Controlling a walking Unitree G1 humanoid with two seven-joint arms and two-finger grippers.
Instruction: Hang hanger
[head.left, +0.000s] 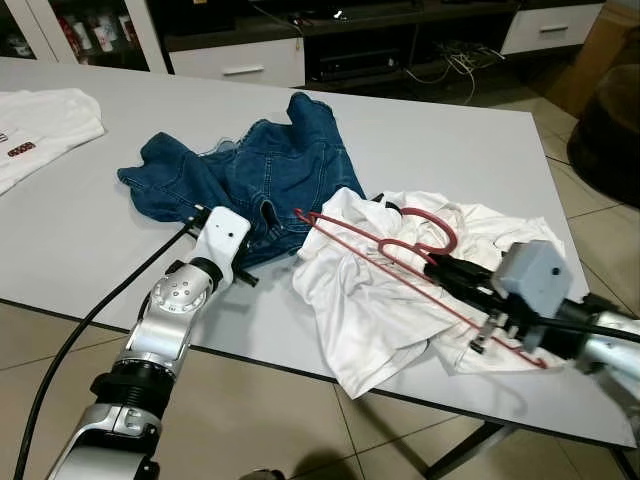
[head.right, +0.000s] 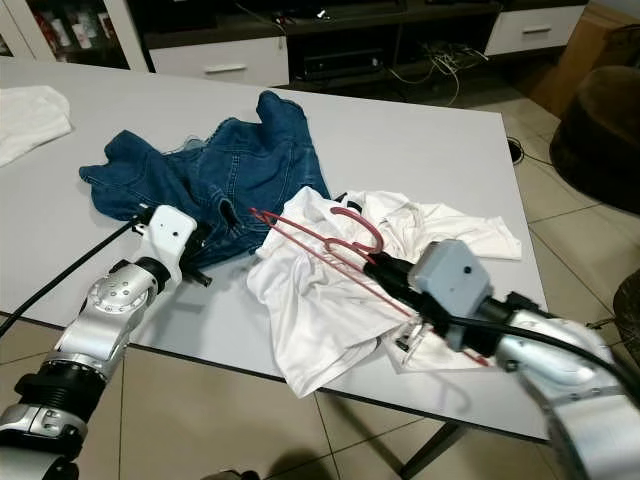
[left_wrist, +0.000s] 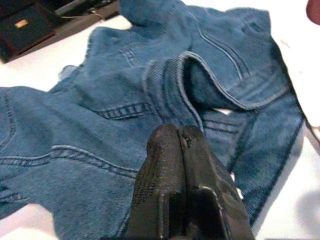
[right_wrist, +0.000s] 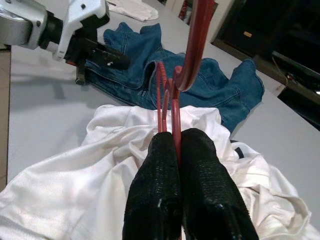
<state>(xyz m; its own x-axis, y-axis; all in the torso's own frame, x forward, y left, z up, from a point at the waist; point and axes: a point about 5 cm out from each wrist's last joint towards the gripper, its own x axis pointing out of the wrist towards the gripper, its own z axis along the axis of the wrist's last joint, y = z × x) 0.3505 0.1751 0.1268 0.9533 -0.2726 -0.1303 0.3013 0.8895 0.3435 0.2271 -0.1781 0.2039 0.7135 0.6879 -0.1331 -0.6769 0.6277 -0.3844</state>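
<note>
A: What's nearest the camera?

B: The right pincer (right_wrist: 176, 145), its black fingers (right_wrist: 207, 185) clamped on the wire of a red hanger (head.left: 385, 250), just above a crumpled white shirt (head.left: 375, 300) at the near edge of the grey surface (head.left: 90, 240).

A: And the hanger itself?

B: It lies tilted across the shirt, hook (head.left: 432, 226) curling up over the white cloth, held at its base.

A: The other arm?

B: The left pincer (left_wrist: 176, 137), fingers pressed together and holding nothing, hovers over blue jeans (head.left: 255, 170) heaped mid-surface, just beside the shirt.

A: Farther back?

B: Another white garment (head.left: 35, 130) at the far left, and beyond the surface a dark TV cabinet (head.left: 360, 40) with white drawers
</note>
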